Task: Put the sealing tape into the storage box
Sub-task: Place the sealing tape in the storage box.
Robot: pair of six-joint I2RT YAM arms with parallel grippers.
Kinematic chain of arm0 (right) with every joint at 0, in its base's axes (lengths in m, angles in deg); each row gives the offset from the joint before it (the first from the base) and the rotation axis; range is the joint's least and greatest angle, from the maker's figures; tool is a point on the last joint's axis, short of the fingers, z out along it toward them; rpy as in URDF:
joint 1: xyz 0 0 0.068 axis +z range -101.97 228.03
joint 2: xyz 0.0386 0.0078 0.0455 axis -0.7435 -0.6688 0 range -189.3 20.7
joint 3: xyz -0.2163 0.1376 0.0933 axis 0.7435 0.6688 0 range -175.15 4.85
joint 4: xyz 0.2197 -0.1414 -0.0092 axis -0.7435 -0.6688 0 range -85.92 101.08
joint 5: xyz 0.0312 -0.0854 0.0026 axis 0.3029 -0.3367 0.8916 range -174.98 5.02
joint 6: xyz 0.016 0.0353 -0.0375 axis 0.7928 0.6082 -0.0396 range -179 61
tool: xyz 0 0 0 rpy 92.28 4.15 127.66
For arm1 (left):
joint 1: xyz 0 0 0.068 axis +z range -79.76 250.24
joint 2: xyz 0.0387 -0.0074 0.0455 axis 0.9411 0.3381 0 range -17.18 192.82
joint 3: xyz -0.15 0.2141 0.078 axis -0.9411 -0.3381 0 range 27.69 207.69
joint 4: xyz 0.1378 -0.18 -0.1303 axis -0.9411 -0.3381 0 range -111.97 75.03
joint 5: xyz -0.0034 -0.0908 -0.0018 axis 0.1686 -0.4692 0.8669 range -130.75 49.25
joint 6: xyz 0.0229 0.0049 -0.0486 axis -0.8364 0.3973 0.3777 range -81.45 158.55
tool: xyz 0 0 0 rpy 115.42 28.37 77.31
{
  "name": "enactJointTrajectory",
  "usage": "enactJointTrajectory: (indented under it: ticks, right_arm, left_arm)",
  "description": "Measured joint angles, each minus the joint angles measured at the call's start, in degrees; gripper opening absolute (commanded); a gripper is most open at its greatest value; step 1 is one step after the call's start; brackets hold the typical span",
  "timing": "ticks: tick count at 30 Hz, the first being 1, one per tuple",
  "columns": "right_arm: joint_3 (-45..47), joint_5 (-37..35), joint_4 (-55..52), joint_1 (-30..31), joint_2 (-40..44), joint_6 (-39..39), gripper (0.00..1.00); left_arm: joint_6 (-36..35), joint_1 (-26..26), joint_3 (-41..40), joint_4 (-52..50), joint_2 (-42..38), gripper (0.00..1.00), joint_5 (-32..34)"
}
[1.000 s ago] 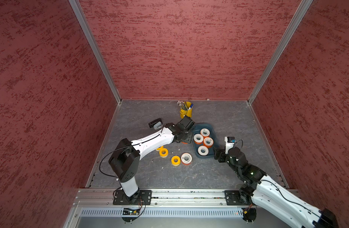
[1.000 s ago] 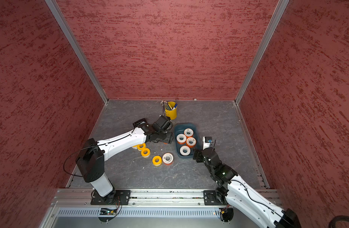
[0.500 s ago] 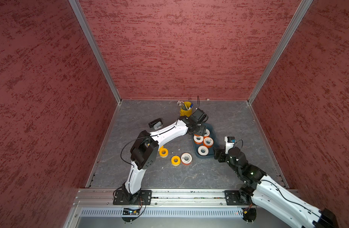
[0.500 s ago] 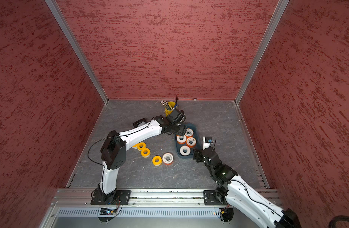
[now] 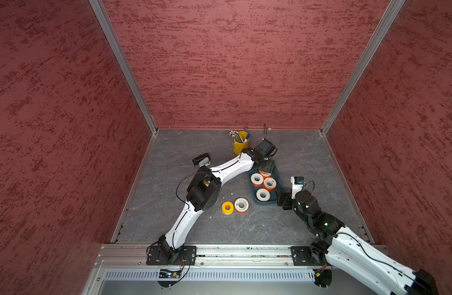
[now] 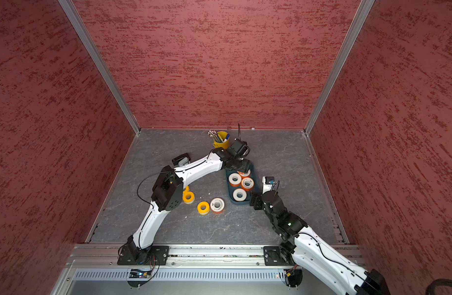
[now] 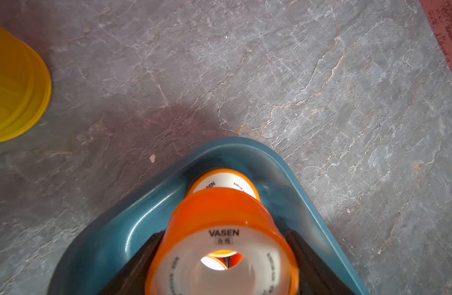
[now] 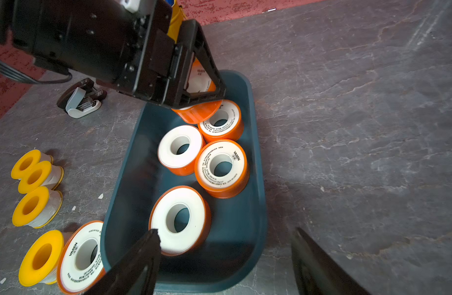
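top views: left pincer (image 5: 265, 166) over the far end of the box (image 5: 277, 180). three orange rolls (image 5: 262, 194) plain inside it, a fourth half hidden under the pincer. on the surface (image 5: 304, 153): a loose orange roll (image 5: 241, 205) just beside a yellow roll (image 5: 227, 207), more yellow rolls (image 6: 188, 196) by the left elbow. right pincer (image 5: 280, 199) at the box's near end.

left wrist: pincer clamped on the held roll (image 7: 219, 219), orange, hanging over the box's far corner with another roll (image 7: 226, 181) lying below it.

right wrist: four orange rolls lie in the box; held roll (image 8: 198, 113) just above the farthest one, contact can't be told. four yellow rolls plus the loose orange roll outside on the surface. right pincer (image 8: 227, 258) wide, nothing in it, at the near rim.

my read: four of ten in, fifth at the drop point and not yet released, five left to fetch.
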Motion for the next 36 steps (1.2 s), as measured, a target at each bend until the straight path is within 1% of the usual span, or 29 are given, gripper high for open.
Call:
enactJointTrajectory:
  ticks: [4, 10, 23, 32, 36]
  right_arm:
    - [0.0, 0.02, 0.2, 0.0, -0.7, 0.0, 0.82]
    - [0.0, 0.02, 0.22, 0.0, -1.09, 0.0, 0.82]
    - [0.0, 0.02, 0.22, 0.0, -1.38, 0.0, 0.82]
    - [0.0, 0.02, 0.24, 0.0, -1.46, 0.0, 0.82]
    - [0.0, 0.02, 0.24, 0.0, -1.6, 0.0, 0.82]
  left_arm:
    - [-0.02, 0.0, 3.41, -1.07, 2.54, 0.6, -0.35]
    - [-0.04, 0.0, 4.76, -2.91, 3.65, 0.62, -0.42]
    - [-0.07, 0.07, 6.56, -3.52, 6.43, 0.64, -1.09]
    - [-0.07, 0.28, 6.97, -3.41, 6.62, 0.72, -1.16]
    - [-0.26, 0.28, 7.04, -3.48, 6.8, 0.8, -1.29]
